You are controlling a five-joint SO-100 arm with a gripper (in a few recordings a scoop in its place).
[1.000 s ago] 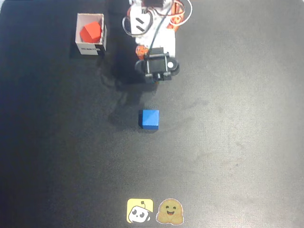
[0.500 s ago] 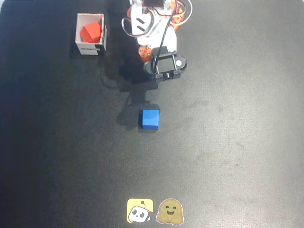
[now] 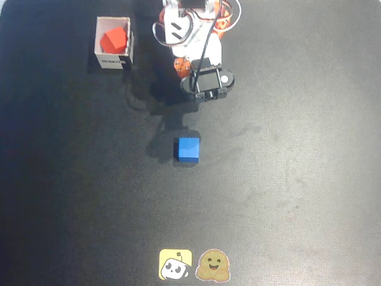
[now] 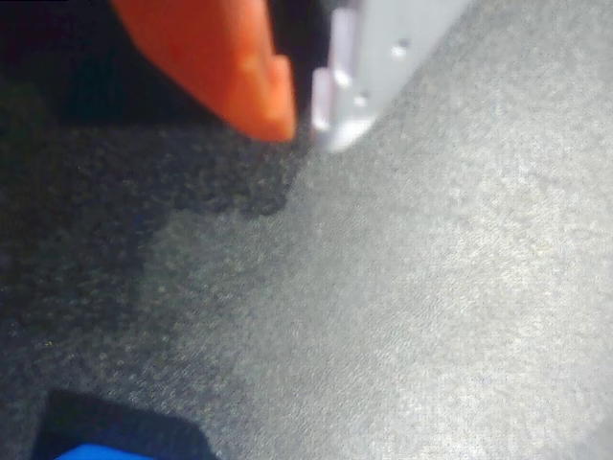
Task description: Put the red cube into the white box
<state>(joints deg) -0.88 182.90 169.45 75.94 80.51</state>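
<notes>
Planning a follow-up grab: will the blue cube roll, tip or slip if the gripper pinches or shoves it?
The blue cube sits flat on the dark mat, with flat faces and square edges, so it will likely slide, not roll. It looks solid and stiff, so probably no squash. The matte faces suggest decent grip, though weight can't be judged.

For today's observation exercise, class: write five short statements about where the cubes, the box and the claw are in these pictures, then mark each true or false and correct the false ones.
1. The red cube lies inside the white box. True.
2. The blue cube sits in the box too. False: it rests on the dark mat, apart from the box.
3. The claw grips the blue cube. False: its tips are nearly together with nothing between them.
4. In the overhead view the box is left of the arm. True.
5. Two stickers lie at the mat's top edge. False: they are at the bottom edge.
</notes>
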